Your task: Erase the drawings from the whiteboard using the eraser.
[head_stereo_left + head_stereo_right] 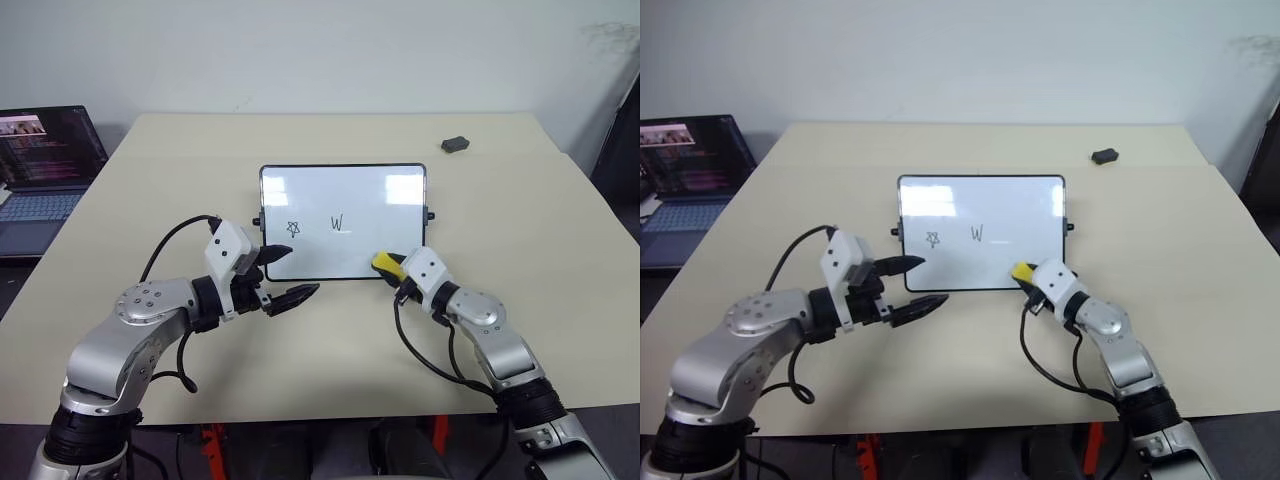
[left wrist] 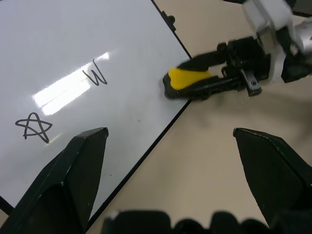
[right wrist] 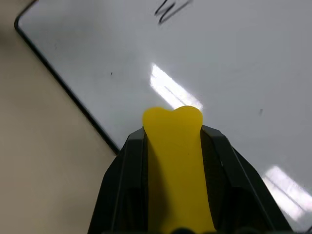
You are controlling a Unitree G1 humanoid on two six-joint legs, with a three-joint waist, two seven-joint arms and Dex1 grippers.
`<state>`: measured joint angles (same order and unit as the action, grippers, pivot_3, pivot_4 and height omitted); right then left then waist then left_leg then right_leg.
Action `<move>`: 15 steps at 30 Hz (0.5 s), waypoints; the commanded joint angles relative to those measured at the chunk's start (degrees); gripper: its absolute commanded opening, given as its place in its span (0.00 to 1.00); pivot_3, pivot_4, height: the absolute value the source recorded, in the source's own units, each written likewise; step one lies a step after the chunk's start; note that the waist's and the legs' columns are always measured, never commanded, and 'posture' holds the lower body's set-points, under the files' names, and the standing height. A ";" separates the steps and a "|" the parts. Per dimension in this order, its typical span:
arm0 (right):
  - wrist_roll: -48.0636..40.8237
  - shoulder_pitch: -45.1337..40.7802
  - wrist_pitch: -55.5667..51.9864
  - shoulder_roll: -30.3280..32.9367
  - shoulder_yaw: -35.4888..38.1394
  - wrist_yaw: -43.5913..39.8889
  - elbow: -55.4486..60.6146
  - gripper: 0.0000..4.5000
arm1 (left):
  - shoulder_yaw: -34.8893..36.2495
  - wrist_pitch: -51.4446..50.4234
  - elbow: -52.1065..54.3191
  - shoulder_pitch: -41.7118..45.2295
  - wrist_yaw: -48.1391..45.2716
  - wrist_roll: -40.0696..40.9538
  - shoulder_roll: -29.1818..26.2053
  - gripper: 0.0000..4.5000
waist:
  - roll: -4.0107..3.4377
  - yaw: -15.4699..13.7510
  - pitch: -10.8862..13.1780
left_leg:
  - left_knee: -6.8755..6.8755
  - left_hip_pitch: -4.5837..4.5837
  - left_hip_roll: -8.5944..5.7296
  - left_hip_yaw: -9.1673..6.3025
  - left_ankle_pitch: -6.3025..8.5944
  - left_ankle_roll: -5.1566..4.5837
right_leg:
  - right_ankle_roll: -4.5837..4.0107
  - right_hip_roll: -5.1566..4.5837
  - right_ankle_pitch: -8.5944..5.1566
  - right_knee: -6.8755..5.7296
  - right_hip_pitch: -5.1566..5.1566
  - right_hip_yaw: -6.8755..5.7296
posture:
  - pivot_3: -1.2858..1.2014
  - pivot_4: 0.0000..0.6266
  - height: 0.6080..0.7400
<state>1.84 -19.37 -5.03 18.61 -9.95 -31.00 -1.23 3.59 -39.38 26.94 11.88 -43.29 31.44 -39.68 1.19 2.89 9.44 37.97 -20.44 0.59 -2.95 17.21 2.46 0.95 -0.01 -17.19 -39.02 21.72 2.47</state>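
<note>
Right tool (image 1: 392,268): clenched on the eraser (image 1: 386,264), at the whiteboard's (image 1: 343,190) near-right corner.
Left tool (image 1: 283,277): released, empty.
Drawings (image 1: 340,223): left and farther from the eraser; left arm nearer.

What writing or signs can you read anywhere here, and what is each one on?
"W": hand-drawn in dark marker on the whiteboard.
A star outline, a drawing and not a letter: on the same board.
Laptop screen: lines of text, too small to read.
</note>
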 commanded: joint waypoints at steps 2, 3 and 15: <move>-1.49 -4.62 1.29 -1.17 3.89 3.35 2.36 0.25 | -0.11 1.06 1.64 0.51 0.01 0.24 0.36 1.00 | 0.01 -0.19 -0.01 | 0.00 -0.56 0.00 -0.02 0.00 0.01 | 0.00 -0.01 0.00 0.02 0.50 -0.02 | 0.52 0.24 1.00; -0.79 -5.77 1.58 -1.34 4.10 4.33 1.36 0.25 | -0.17 1.12 1.57 0.55 0.03 0.22 0.44 1.00 | 0.01 -0.25 0.00 | -0.01 -0.64 0.00 -0.02 0.01 0.03 | 0.00 -0.02 0.00 0.04 0.58 -0.03 | 0.52 0.24 1.00; 4.46 -4.57 -3.41 2.03 1.44 5.21 -3.79 0.25 | -0.10 1.21 2.14 -0.16 0.27 0.26 0.88 1.00 | 0.02 -1.06 -0.01 | -0.01 -0.55 -0.01 0.00 0.10 0.09 | 0.01 -0.07 -0.10 0.06 0.47 -0.03 | 0.52 0.24 1.00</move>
<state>5.56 -25.06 -5.89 19.92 -8.15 -25.23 -4.13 2.98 -39.28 26.94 11.51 -43.13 31.35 -38.88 1.21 1.83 9.43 37.97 -20.91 0.58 -2.94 17.31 2.54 0.97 -0.08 -17.29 -38.98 22.12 2.44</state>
